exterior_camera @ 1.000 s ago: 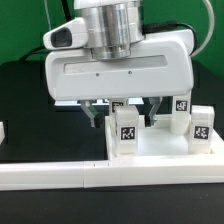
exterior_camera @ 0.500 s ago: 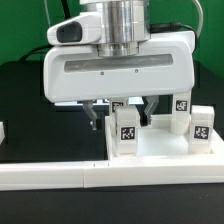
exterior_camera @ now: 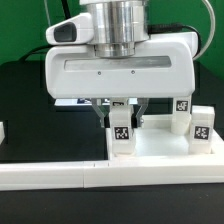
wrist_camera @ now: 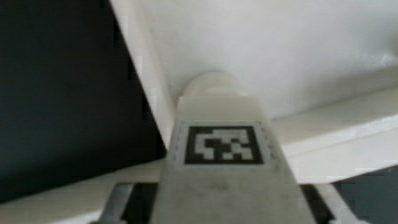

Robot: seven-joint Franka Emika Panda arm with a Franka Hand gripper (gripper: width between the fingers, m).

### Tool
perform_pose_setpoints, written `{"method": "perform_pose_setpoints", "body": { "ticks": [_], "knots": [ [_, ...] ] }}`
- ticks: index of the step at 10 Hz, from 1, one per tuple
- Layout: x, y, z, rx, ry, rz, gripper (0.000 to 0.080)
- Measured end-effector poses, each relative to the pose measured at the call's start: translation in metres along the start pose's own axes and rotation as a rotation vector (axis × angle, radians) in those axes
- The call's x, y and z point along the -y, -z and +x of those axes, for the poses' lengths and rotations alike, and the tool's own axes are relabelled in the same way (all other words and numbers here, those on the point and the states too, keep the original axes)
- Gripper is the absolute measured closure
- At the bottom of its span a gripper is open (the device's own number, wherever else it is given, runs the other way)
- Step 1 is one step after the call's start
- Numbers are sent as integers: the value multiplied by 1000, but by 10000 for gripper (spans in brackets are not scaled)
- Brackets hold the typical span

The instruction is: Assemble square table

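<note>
The tool [exterior_camera: 121,112] is seen low over the table, its two fingers [exterior_camera: 103,118] closed against the sides of one tagged white leg [exterior_camera: 122,136], which appears to be gripped near its top; in the wrist view the same leg [wrist_camera: 222,150] fills the space between the fingers, its tag facing the camera. This leg stands at the near side, just behind the long white border rail [exterior_camera: 60,174]. Two further legs [exterior_camera: 182,115] [exterior_camera: 201,130] are standing in the table top's corners toward the exterior view's right. A white surface, taken to be the square table top [wrist_camera: 267,50], is visible beyond the held leg in the wrist view. Legs can be seen standing in the table top's corners, so the assembly is judged to be at a late stage: one leg is gripped in its corner, and the others are already in place.
</note>
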State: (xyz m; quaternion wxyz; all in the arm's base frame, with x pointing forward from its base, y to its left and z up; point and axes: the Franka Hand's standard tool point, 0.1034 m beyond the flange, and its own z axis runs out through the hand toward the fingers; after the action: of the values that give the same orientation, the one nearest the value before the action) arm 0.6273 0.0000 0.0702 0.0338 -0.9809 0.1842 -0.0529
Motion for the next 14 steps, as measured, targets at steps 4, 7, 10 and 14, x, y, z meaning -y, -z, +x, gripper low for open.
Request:
{"method": "perform_pose_setpoints", "body": {
  "ticks": [4, 7, 10, 14],
  "knots": [
    [-2, -1, -4, 51, -669, 37, 512],
    [4, -2, -8, 88, -1053, 56, 511],
    [6, -2, -8, 102, -1171, 57, 511],
    [12, -4, -11, 67, -667, 36, 185]
  ]
}}
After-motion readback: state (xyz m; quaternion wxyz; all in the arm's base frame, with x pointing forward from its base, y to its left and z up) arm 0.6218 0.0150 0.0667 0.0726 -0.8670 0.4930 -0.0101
